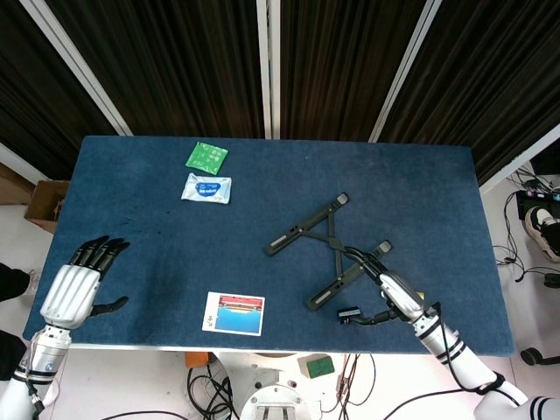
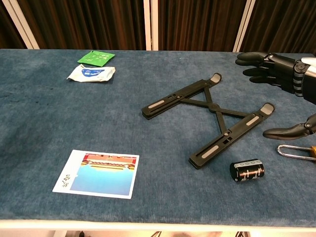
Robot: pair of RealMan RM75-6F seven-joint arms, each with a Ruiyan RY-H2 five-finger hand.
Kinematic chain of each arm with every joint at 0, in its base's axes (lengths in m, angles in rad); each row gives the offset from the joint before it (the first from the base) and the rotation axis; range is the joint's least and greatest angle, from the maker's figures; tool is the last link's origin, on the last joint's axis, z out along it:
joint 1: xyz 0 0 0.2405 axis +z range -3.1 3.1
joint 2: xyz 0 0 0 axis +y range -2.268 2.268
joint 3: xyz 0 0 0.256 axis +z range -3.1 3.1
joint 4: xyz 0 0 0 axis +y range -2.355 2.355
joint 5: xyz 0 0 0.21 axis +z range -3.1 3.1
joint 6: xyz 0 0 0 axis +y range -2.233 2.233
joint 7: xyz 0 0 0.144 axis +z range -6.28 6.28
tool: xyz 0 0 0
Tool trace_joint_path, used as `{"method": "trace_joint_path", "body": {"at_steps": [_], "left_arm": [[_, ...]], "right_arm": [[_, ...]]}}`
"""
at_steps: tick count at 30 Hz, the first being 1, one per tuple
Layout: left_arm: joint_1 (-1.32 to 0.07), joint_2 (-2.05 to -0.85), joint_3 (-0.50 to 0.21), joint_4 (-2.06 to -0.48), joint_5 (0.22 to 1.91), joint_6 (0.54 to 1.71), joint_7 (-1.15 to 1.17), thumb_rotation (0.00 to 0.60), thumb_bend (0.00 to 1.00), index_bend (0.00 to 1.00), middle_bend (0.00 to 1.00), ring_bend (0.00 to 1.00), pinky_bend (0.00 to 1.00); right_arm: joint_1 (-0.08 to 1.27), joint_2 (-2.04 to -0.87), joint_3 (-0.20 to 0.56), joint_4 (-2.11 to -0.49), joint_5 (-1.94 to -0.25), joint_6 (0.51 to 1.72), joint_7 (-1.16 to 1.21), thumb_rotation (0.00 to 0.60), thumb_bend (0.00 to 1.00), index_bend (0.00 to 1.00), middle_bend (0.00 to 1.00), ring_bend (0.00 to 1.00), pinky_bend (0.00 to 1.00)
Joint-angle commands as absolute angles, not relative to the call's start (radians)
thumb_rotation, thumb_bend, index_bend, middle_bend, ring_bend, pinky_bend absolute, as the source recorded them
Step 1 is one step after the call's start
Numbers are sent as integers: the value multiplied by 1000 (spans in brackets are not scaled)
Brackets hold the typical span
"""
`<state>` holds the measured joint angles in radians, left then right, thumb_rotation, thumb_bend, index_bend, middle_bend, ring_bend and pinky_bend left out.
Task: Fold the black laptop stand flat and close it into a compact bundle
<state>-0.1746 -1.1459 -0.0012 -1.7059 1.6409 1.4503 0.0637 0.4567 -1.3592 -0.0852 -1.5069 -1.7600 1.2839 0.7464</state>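
The black laptop stand point(image 2: 210, 118) is seen spread open on the counter point(image 2: 148, 64); right hand point(image 2: 284, 74), at its 3 o'clock, is held with fingers point(image 2: 256, 58) apart, nothing gripped

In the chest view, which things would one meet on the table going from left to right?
picture card → white wipes packet → green packet → black laptop stand → black cylinder → right hand

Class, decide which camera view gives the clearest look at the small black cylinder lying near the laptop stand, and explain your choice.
The chest view: the black cylinder lies large and unobstructed in the foreground, its printed side showing, just right of the laptop stand. The head view shows it only as a tiny dark shape beside the right hand.
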Motion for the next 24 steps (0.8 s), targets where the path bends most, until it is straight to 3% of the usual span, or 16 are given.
{"method": "trace_joint_path", "body": {"at_steps": [1,9,14,24], "left_arm": [[-188,-1139,-5,-1705,1642,1435,68,600,97,161,150,89,157],[-326,-1116,-64,-1731,1623,1270,44,600,97,161,150,89,157],[-437,-1150,-116,-1724,1576,1139,53,600,96,162,150,89,157],[-529,-1224,-145,-1695,1523,1063,67,600,96,162,150,89,157]], "right_arm": [[451,-1355,-83,-1490,-1748,1281,672,600,82,0,0,0,0],[435,-1313,-70,-1489,-1690,1220,278,600,84,0,3,0,0],[439,-1291,-33,-1485,-1558,1123,19,600,84,0,14,0,0],[477,-1417,50,-1304,-1438,1073,-178,600,85,0,10,0,0]]}}
